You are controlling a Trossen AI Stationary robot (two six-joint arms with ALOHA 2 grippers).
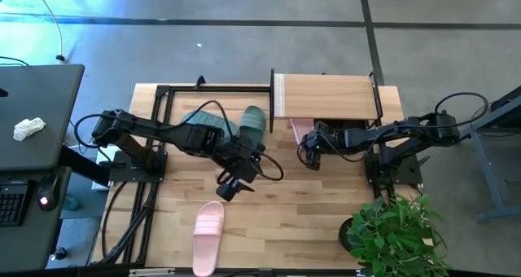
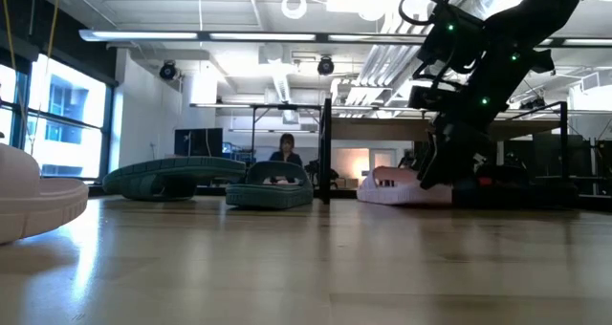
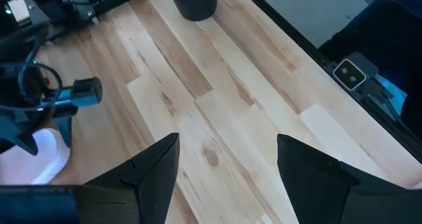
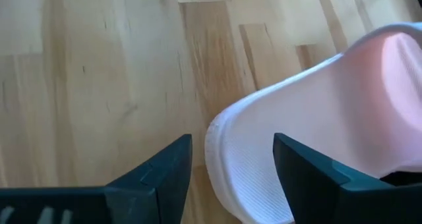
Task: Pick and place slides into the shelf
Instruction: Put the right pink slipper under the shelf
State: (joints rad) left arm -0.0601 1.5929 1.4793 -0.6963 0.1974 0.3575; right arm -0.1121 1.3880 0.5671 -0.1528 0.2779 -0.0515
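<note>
Pale pink slide (image 1: 298,131) lies half under the shelf (image 1: 326,96), the released right pincer (image 1: 310,156) at its edge. Left pincer (image 1: 229,187) hangs released over the counter (image 1: 309,220), between two teal slides (image 1: 244,122) and another pink slide (image 1: 208,236).

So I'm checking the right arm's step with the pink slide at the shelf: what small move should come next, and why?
Probably draw the right gripper back from the shelf. Its fingers stand open with the pink slide lying on the table between them, its far end already under the shelf's top board.
</note>
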